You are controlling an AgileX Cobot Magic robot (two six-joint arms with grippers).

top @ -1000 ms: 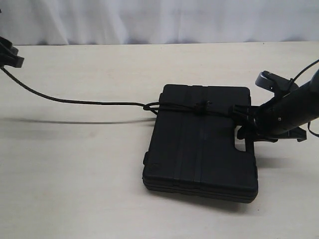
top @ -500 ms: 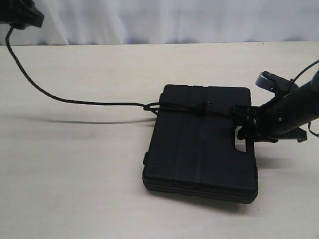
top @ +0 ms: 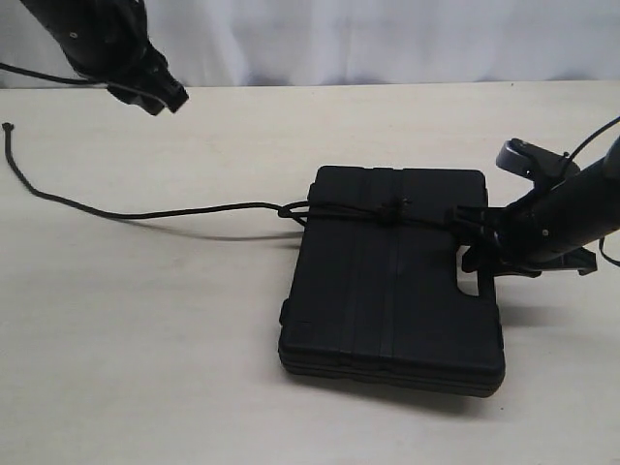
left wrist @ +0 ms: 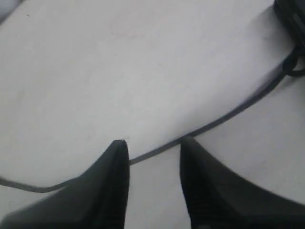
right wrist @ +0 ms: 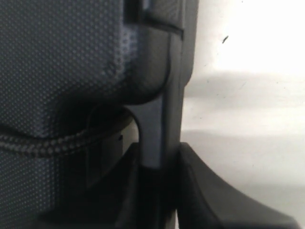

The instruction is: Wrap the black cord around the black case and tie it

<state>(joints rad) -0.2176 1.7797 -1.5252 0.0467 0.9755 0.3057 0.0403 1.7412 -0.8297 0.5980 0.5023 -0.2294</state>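
The black case [top: 387, 291] lies flat on the table, right of centre. The black cord [top: 349, 210] crosses its far part, with a knot [top: 391, 207] on the lid and a small loop [top: 294, 208] at the case's left edge. Its free tail [top: 145, 214] trails left over the table to a loose end [top: 9, 127]. My left gripper [top: 163, 97] hangs open above the far left, apart from the cord; the cord [left wrist: 228, 114] lies on the table beyond its gripper [left wrist: 155, 141]. My right gripper [top: 481, 247] is shut on the case's handle [right wrist: 159, 119], with the cord [right wrist: 47, 144] beside it.
The pale table [top: 174, 349] runs wide to the left and in front of the case. A white curtain [top: 339, 39] closes off the back edge. The right arm [top: 572, 208] reaches in low from the right, with a thin cable [top: 593, 136] above it.
My left gripper has let go of the cord and swung right along the back. The tail, earlier lifted toward the far left, now lies slack on the table. Right gripper unchanged.
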